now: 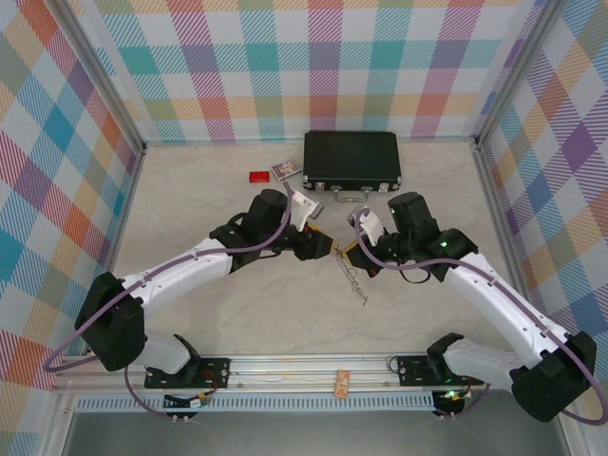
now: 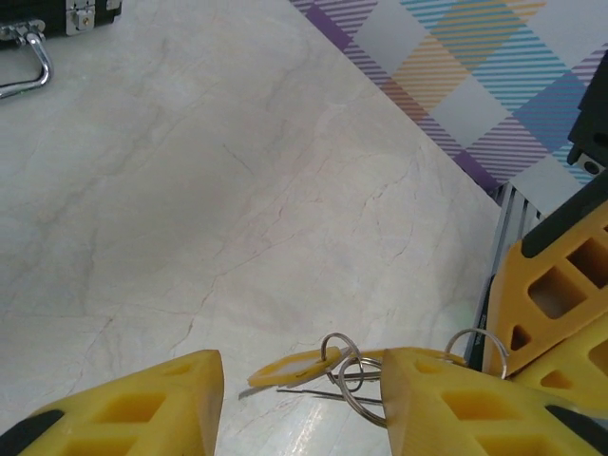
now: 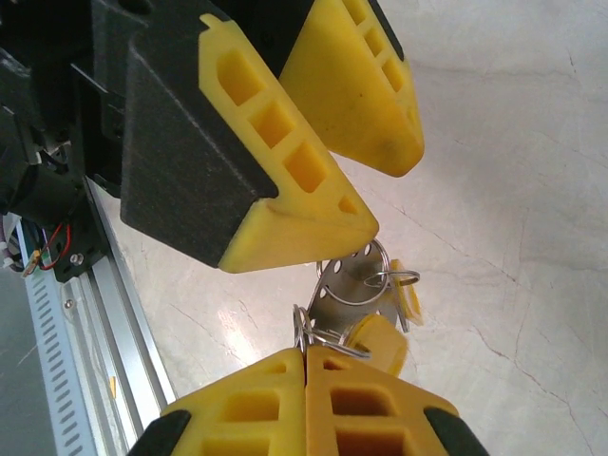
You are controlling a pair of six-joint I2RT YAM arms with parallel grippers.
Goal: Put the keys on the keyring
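From above, the two arms meet just in front of the flat black case (image 1: 351, 160). The left gripper (image 1: 327, 247) and the right gripper (image 1: 349, 255) are tip to tip there. A thin grey metal keyring loop (image 1: 357, 283) hangs down from the right gripper, on the side away from the case. A small red block (image 1: 258, 177) lies on the table to the left of the case.

The wrist views show the small things up close. In the left wrist view, the left gripper's yellow fingers (image 2: 123, 413) are wide apart and hold nothing. In the gap between them is a tiny key with a yellow-orange head (image 2: 290, 369), next to some small wire rings (image 2: 340, 353).

In the right wrist view, the right gripper's yellow fingers (image 3: 247, 408) are squeezed tight together. A bit of thin wire sticks out of the crack between them. A tiny flat silver key (image 3: 344, 285) with holes sits right beside that wire, under the tips of the left gripper's fingers. It is too close to tell if they touch it.
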